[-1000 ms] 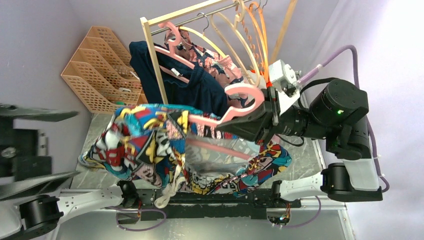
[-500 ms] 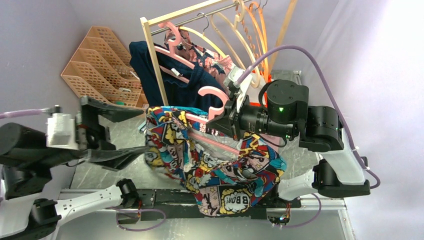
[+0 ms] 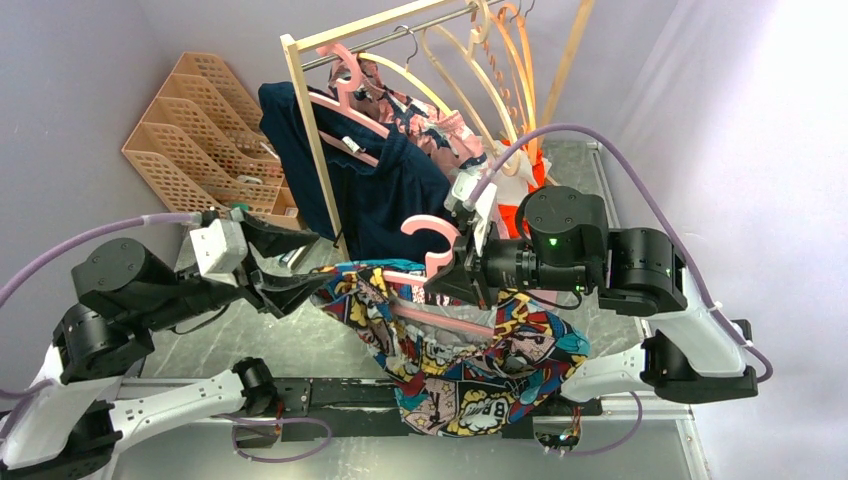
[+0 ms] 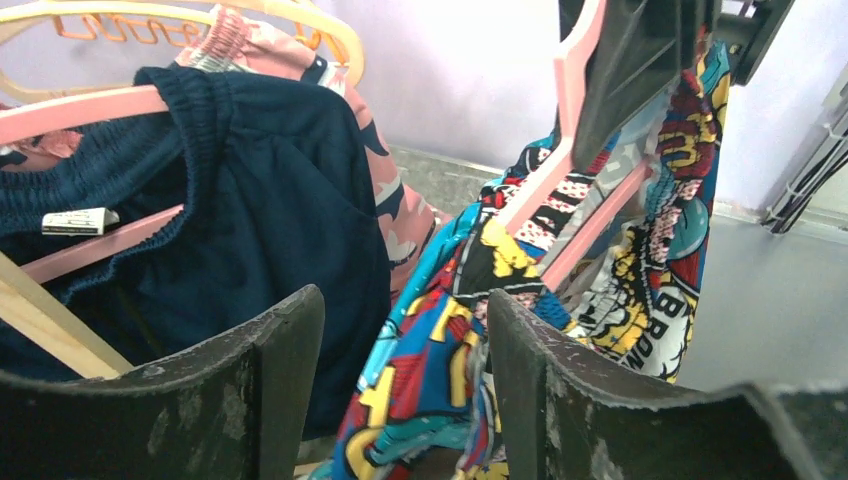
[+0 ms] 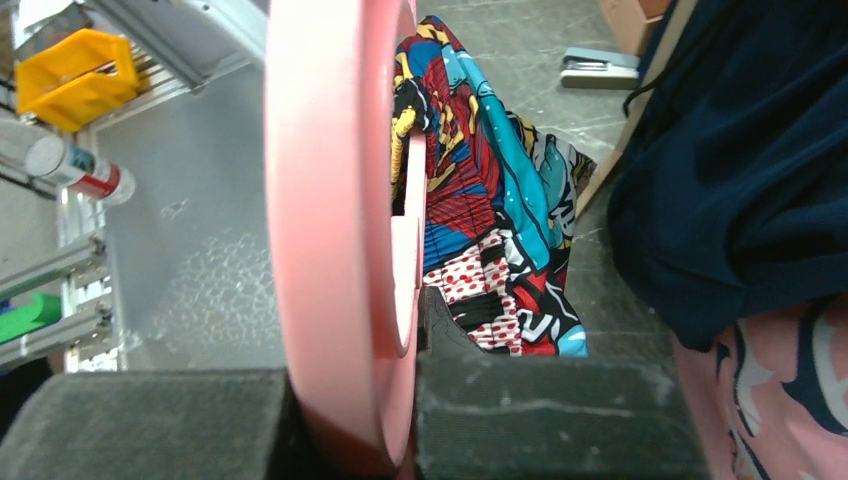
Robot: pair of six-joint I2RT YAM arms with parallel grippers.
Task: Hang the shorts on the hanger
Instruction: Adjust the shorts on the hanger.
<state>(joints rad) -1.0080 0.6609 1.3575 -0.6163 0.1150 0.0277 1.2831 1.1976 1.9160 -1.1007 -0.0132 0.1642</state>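
One claw (image 3: 297, 262), left, nearer shorts (image 3: 470, 380).

Black joints (image 3: 560, 215), white links (image 3: 702, 335), lilac cables (image 3: 570, 127)

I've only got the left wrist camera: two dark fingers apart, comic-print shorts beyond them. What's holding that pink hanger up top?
Observer: The right gripper, shut on the hanger near its hook. The right wrist view shows both pads pressing the thick pink plastic.
Operator: Where do the shorts end?
Observer: From above, the shorts drape off the hanger down over the black rail at the near edge.
Operator: Am I touching them?
Observer: From above, the left gripper, open, sits at the shorts' left edge. I can't tell whether it makes contact.
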